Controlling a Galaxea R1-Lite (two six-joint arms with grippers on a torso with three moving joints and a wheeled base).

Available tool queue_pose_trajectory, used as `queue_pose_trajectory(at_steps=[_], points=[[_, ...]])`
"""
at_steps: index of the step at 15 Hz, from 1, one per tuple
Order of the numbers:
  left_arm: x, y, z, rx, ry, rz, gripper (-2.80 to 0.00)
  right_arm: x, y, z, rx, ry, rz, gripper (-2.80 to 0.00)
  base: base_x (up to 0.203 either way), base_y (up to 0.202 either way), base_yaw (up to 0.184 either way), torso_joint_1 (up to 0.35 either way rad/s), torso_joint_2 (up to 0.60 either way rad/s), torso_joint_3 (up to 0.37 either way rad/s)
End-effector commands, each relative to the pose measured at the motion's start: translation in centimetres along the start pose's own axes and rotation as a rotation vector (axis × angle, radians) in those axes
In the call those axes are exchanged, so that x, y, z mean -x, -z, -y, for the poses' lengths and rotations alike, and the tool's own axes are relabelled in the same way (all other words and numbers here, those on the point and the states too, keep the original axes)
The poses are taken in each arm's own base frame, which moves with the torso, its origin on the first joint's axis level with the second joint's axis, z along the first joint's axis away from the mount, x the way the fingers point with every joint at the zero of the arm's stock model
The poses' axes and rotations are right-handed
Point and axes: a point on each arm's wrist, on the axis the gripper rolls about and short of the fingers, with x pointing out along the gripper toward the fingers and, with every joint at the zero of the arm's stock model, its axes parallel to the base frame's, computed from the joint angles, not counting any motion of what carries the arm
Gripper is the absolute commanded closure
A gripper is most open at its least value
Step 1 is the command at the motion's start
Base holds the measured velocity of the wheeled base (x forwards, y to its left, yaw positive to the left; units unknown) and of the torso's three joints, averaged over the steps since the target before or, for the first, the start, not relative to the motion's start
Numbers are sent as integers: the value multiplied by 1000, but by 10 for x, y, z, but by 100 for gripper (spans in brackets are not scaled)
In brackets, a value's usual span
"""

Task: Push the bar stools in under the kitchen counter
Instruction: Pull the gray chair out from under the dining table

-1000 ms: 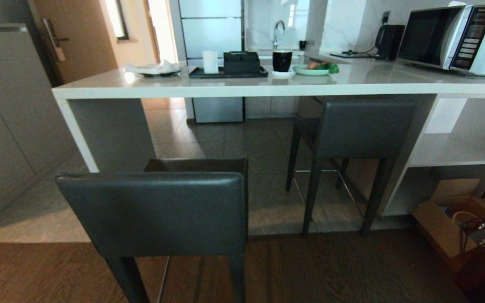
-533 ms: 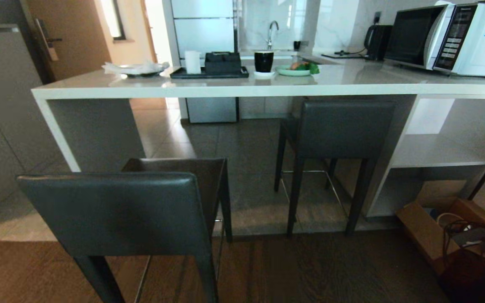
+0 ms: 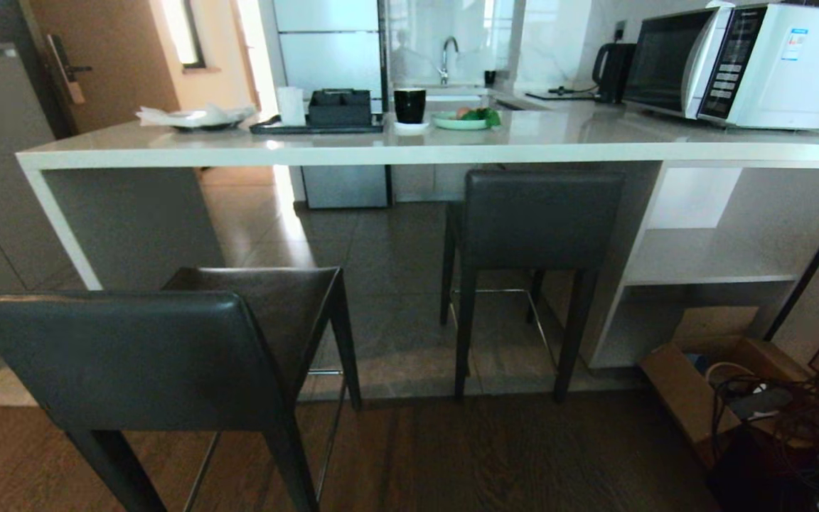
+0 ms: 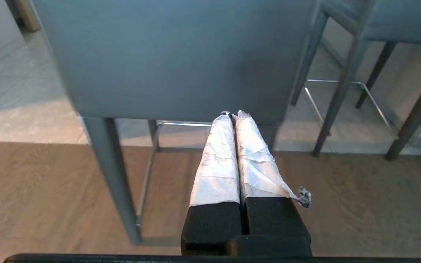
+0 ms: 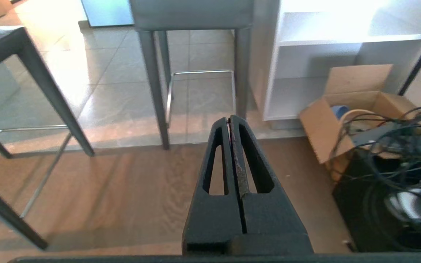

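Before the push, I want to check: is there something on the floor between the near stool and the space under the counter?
Nothing visible. Bare tile floor lies between the near stool and the counter. The other stool stands further right, out of its path.

The near stool [image 3: 146,355] stands out on the wood floor, its backrest blocking the way ahead on the left. Between it and the far stool [image 3: 534,220], tucked under the counter [image 3: 381,153], the floor lies open. A cardboard box [image 3: 694,384] and tangled cables [image 3: 800,419] crowd the right.
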Motion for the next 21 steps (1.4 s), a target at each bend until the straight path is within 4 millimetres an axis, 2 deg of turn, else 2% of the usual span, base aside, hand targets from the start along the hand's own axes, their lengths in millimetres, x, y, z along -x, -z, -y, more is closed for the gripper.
queue_pose_trajectory(at_steps=[1,16,21], points=[[0,0,0,0,-1,0,0,0,0,0,0,-1,-3,0,0,-196,0,5,0,0],[0,0,0,0,0,-1,0,0,0,0,0,-1,-3,0,0,-193,1,3,2,3],[0,0,0,0,0,0,0,0,0,0,0,-1,-3,0,0,-23,1,1,2,0]])
